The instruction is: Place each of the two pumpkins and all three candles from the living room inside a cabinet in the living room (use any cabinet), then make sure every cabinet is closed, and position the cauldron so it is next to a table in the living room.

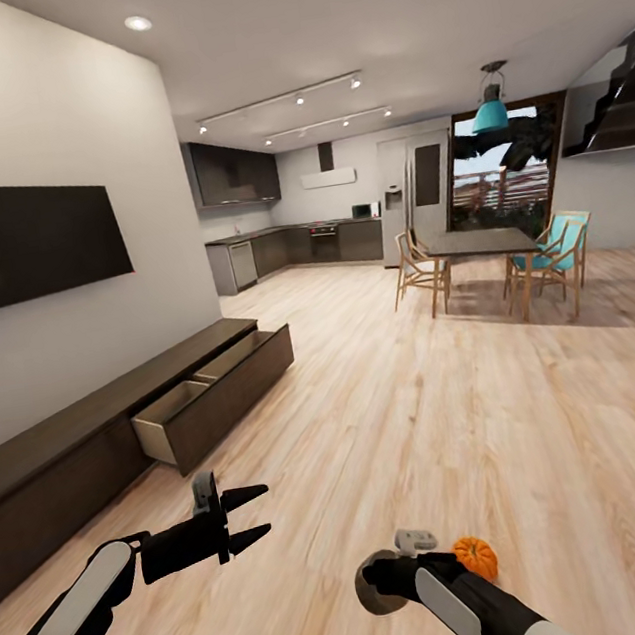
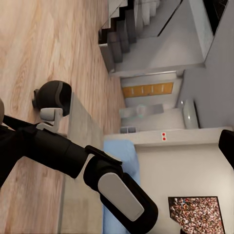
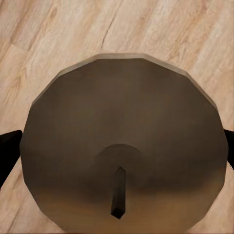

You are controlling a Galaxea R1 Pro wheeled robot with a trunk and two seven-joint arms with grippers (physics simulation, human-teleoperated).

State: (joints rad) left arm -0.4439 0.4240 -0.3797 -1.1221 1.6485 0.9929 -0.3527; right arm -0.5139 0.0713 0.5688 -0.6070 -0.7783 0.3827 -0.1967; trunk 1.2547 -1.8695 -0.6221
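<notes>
Your right gripper is closed on a candle: the right wrist view shows the grey-beige disc, wick up, wedged between the two dark fingertips. Your left gripper hangs with its jaws spread and nothing between them.

The cabinet lies ahead and off to the left of both grippers, its open drawer just beyond the left one. A pumpkin sits right beside your right forearm; I cannot tell what it rests on.

The hold looks shallow, so a quick swing toward the drawer could let the candle slip and roll. Turning carelessly could also knock the pumpkin away. The protruding drawer front may catch your left gripper as you close in.
</notes>
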